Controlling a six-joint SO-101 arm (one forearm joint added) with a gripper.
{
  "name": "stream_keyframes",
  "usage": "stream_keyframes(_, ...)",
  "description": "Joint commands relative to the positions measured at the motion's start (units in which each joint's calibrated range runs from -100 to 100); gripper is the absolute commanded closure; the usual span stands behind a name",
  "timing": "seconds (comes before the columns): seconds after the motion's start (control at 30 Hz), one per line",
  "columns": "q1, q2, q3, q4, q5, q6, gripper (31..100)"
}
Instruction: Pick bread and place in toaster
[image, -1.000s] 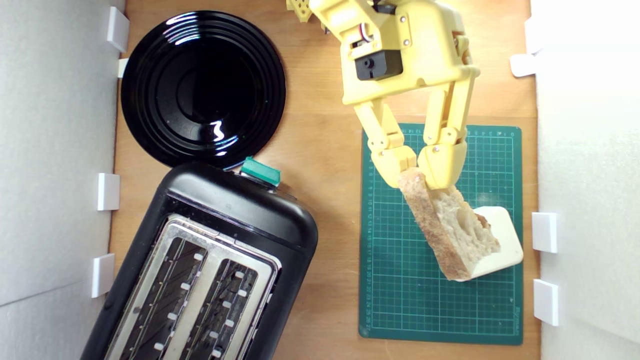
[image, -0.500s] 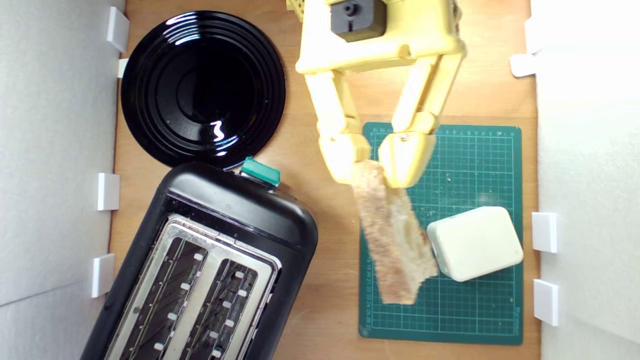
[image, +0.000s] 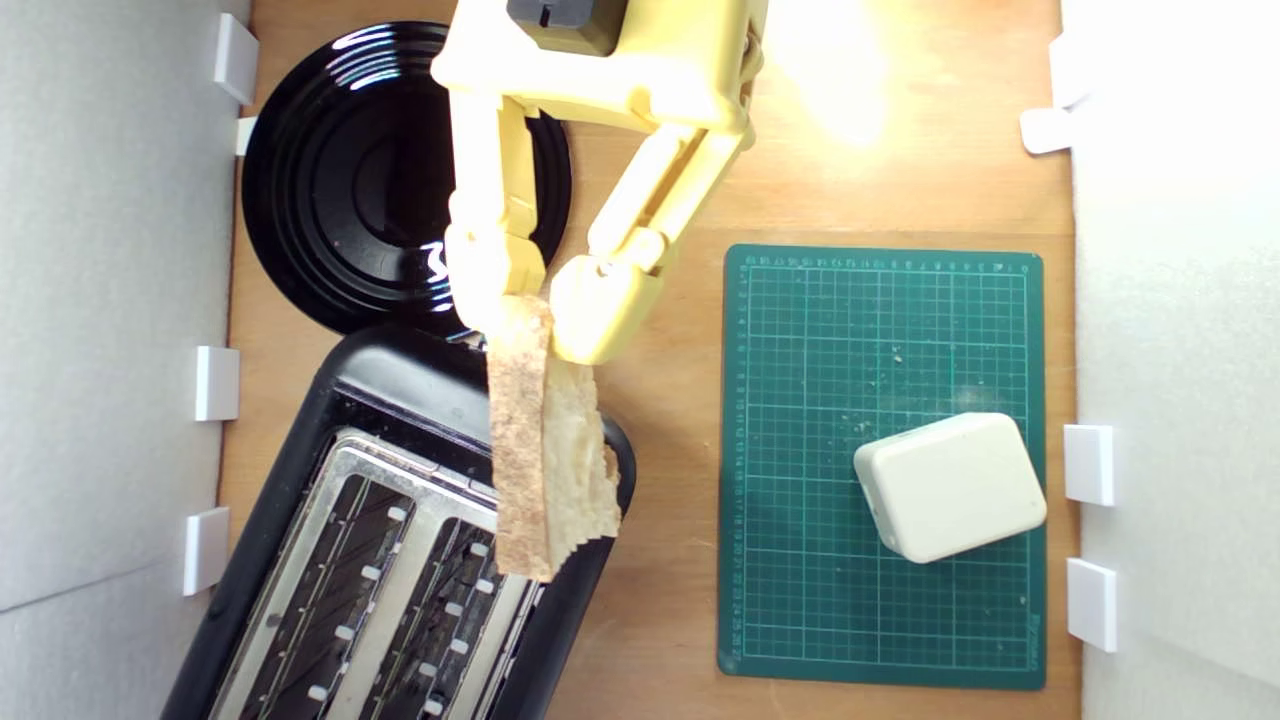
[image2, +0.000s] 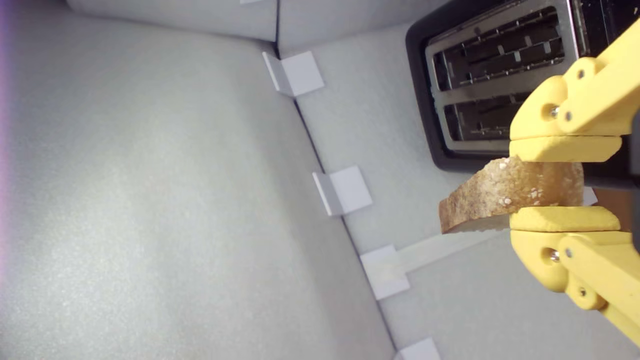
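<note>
My yellow gripper (image: 535, 315) is shut on the top end of the bread (image: 545, 445), a wedge slice with brown crust and pale crumb. The slice hangs edge-on in the air over the black toaster (image: 390, 470), above the near corner of its silver top plate and the right-hand slot as the exterior view shows it. The green lever knob is hidden behind the gripper and bread. In the wrist view the bread (image2: 505, 192) sticks out from between the two yellow fingers (image2: 562, 149), with the toaster's two slots (image2: 500, 50) beyond it.
A round glossy black plate (image: 350, 180) lies just behind the toaster, partly under the arm. A green cutting mat (image: 800, 450) at the exterior view's right carries a white rounded block (image: 950, 485). White walls with small white brackets (image: 215, 383) close both sides.
The gripper carried the bread off the green mat, away from the white block, leftward in the exterior view until it hangs over the toaster. The slice turned more edge-on.
</note>
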Motion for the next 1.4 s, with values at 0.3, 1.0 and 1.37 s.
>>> stream_keyframes(0.3, 6.57, 4.45, -11.40, 0.79, 2.57, 4.14, 80.6)
stream_keyframes(1.0, 6.57, 14.10, -18.48, 8.49, 7.77, 2.26, 80.6)
stream_keyframes(1.37, 6.97, 14.18, -18.48, 8.76, 8.28, 6.55, 80.6)
